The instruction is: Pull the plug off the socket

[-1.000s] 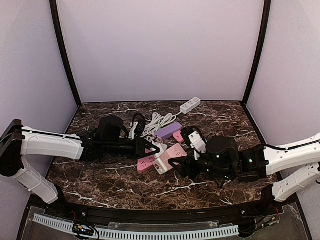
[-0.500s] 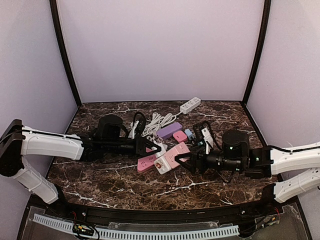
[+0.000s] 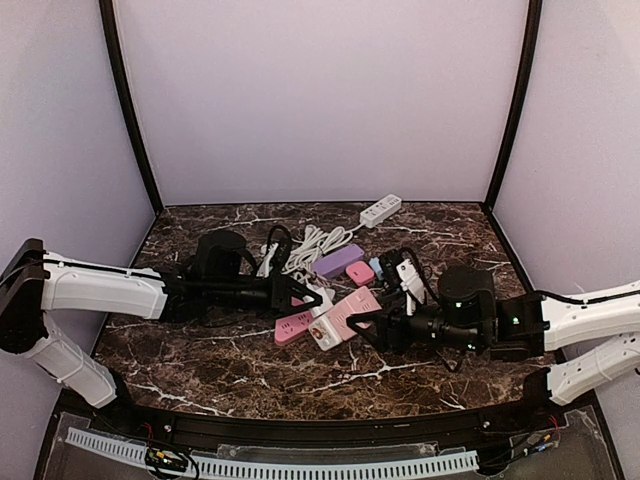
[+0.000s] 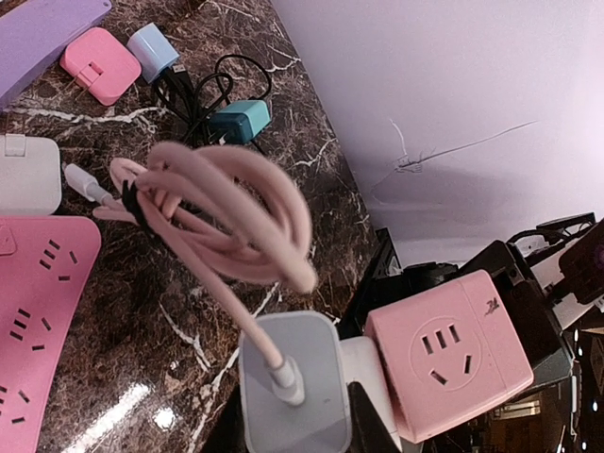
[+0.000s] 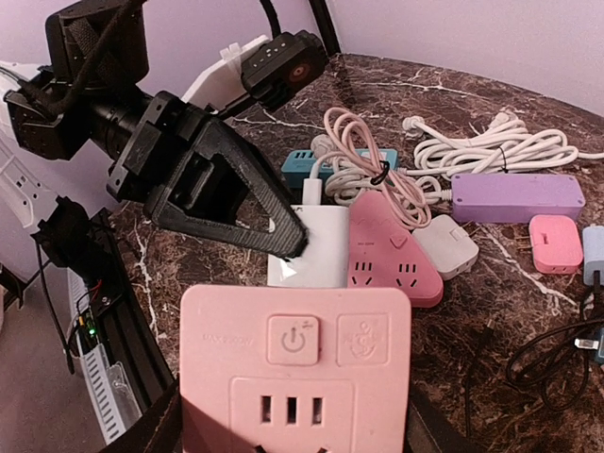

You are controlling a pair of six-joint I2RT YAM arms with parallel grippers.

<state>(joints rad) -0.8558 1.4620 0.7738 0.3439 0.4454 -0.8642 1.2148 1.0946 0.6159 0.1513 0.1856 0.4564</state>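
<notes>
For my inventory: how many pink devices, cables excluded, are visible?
3: cube socket in the right tool, flat socket beside the white plug, adapter by the purple strip. More may hide.

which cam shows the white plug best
Left wrist: the white plug fills the near frame, with the pink cable entering it and the pink socket beside it. Right wrist shows only its top behind the socket. Top external shows a small white patch.
</notes>
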